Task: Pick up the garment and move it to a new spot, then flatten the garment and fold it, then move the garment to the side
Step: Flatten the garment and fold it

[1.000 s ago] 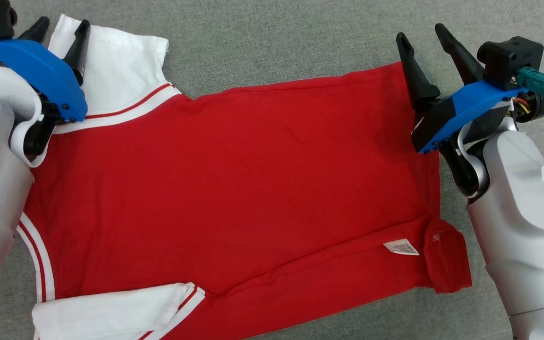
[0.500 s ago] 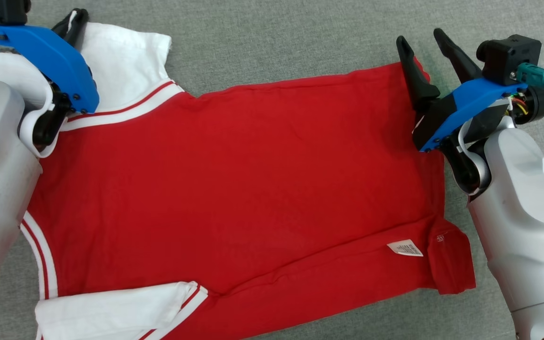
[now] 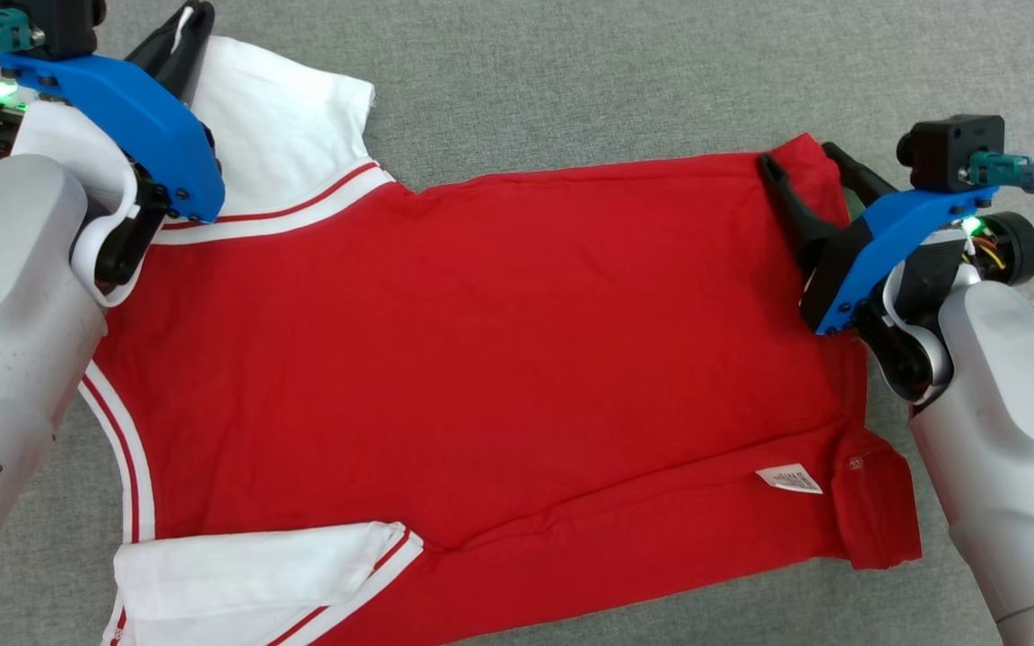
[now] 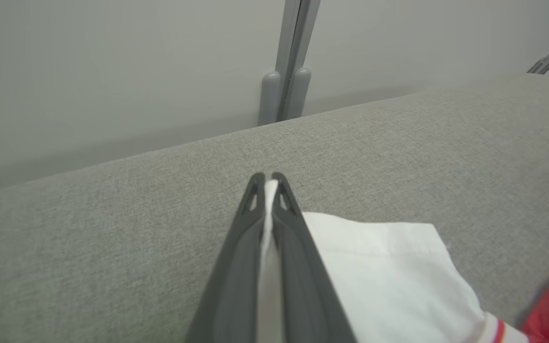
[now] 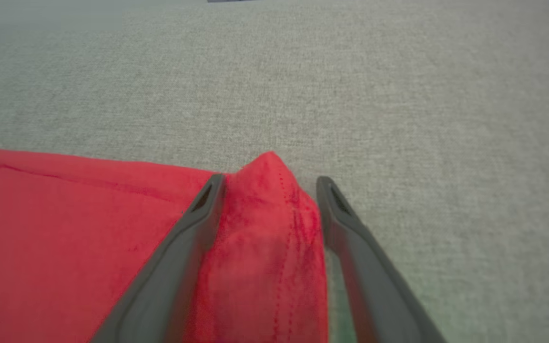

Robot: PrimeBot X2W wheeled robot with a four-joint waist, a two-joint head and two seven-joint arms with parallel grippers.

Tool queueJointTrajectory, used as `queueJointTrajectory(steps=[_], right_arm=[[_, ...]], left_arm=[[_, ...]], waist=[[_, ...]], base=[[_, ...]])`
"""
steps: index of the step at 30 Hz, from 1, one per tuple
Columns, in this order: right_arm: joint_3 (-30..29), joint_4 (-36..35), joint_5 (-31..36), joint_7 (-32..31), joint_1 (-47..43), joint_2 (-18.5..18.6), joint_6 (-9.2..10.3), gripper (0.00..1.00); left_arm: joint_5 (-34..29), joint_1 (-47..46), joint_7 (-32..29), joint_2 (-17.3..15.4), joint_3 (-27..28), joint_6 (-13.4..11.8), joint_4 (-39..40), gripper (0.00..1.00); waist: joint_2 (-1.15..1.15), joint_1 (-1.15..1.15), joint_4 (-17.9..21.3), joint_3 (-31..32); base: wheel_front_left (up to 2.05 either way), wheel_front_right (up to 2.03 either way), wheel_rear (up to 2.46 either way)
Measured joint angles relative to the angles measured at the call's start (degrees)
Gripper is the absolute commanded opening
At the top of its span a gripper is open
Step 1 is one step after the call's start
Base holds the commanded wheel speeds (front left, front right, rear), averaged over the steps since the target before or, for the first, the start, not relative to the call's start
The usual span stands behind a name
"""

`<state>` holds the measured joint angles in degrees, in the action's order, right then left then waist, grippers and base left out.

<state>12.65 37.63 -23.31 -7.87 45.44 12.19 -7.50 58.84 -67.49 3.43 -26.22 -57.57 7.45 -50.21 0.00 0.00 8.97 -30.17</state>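
Observation:
A red garment point(image 3: 481, 359) with white sleeves lies spread flat on the grey cloth surface point(image 3: 571, 81). My left gripper point(image 3: 187, 20) sits at the garment's far left corner, shut on the edge of the upper white sleeve point(image 3: 293, 117). In the left wrist view a strip of white cloth is pinched between the fingers of the left gripper point(image 4: 267, 180), and the white sleeve point(image 4: 389, 267) spreads to the right. My right gripper point(image 3: 797, 160) is open at the far right hem corner. The right wrist view shows the right gripper point(image 5: 270, 181) with the red corner point(image 5: 265, 228) bunched up between its fingers.
The second white sleeve point(image 3: 257, 574) lies folded at the near left. A white care label point(image 3: 788, 478) shows near the right hem. Beyond the surface's far edge stand a pale wall and a grey post point(image 4: 286, 62).
My left gripper has shut on the white sleeve's edge. My right gripper has dropped onto the hem corner, which now bunches between its fingers. The whole head view has shifted a little.

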Motion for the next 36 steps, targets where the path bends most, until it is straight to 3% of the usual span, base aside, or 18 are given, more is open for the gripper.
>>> queueJointTrajectory(steps=[3,4,5,11,27,36], right_arm=[[0.3,-0.7,-0.5,-1.5,-0.9,0.2,0.01,1.0],[0.3,-1.2,-0.8,-1.7,-1.2,0.3,0.02,0.44],[0.3,-1.5,-0.9,-1.8,-1.4,0.3,0.03,0.0],[0.4,-2.3,-0.7,-1.1,-3.8,-0.2,0.01,0.0],[-2.5,4.7,6.4,14.1,-11.6,-1.1,0.01,0.0],[-4.2,7.1,9.1,19.8,-16.8,-1.0,0.01,0.0]], left_arm=[[0.7,-0.3,0.8,0.0,-1.0,0.0,0.3,0.0],[0.9,-0.5,1.1,-0.1,-1.3,0.0,0.3,0.0],[1.2,-0.5,1.5,-0.1,-1.7,0.0,0.3,0.0],[2.8,0.0,4.8,-0.5,-3.3,0.0,0.8,0.0],[3.7,13.8,11.4,-2.0,-5.0,-0.1,12.8,0.0],[1.5,30.5,11.6,-5.4,2.2,-5.1,26.2,0.0]], waist=[[0.0,0.0,-0.4,0.1],[0.0,0.0,-0.4,0.1],[0.0,0.0,-0.5,0.2],[0.0,0.0,-1.2,2.6],[0.0,-0.01,-5.4,15.9],[0.0,-0.01,-7.0,21.3]], base=[[0.0,0.0,0.0],[0.0,0.0,0.0],[0.0,0.0,0.0],[0.0,0.0,0.0],[0.0,0.0,0.0],[0.0,0.0,0.0]])
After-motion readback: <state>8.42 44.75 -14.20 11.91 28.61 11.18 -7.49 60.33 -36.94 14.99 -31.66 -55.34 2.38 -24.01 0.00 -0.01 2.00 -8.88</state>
